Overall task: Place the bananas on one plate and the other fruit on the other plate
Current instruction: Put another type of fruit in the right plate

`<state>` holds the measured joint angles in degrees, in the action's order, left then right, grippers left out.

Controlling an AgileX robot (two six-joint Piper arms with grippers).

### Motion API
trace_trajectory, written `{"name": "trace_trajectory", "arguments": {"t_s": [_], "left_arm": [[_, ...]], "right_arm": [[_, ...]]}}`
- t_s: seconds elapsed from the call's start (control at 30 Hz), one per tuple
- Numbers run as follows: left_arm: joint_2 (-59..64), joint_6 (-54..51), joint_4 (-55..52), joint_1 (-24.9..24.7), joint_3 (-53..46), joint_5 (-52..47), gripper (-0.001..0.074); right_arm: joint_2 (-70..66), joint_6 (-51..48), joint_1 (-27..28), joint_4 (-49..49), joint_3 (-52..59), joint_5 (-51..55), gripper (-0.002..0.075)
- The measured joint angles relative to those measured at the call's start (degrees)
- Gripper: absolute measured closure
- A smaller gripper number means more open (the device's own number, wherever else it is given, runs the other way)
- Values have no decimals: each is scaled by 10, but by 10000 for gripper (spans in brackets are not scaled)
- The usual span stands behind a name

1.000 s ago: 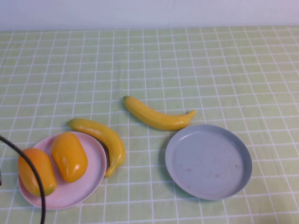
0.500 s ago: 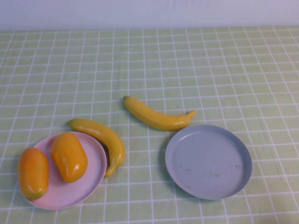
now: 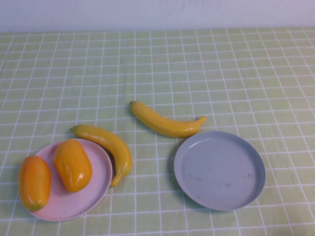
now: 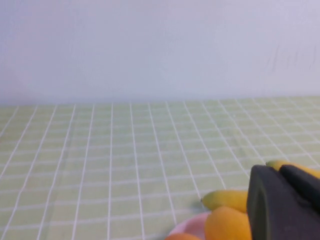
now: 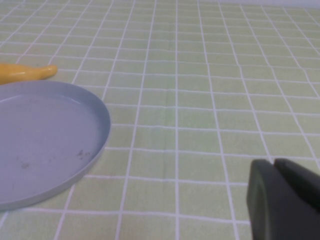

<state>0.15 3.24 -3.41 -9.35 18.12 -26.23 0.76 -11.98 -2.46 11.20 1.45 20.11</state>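
Two mango-like fruits [image 3: 53,172] already lie on the pink plate [image 3: 96,189] at seven o'clock, so the bananas remain: one [image 3: 109,147] hugs that plate's rim, the other [image 3: 166,123] lies just beyond the empty grey plate [image 3: 219,169] at five o'clock. Neither arm shows from above. The left gripper [image 4: 285,205] hangs near the pink plate and the right gripper [image 5: 285,200] beside the grey one; neither claw is spread. Best take the nearer banana mid-body, across its curve.
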Motion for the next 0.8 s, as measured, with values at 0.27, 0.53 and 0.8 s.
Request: {"name": "trace_trajectory", "arguments": {"t_s": [0.27, 0.53, 0.8], "left_arm": [[-8, -17, 6, 0, -179, 216, 738], [-8, -12, 7, 0, -195, 159, 738], [-8, -11, 8, 0, -196, 48, 738]], "right_arm": [[0, 0, 0, 0, 0, 0, 741], [0, 0, 0, 0, 0, 0, 741], [0, 0, 0, 0, 0, 0, 741]]}}
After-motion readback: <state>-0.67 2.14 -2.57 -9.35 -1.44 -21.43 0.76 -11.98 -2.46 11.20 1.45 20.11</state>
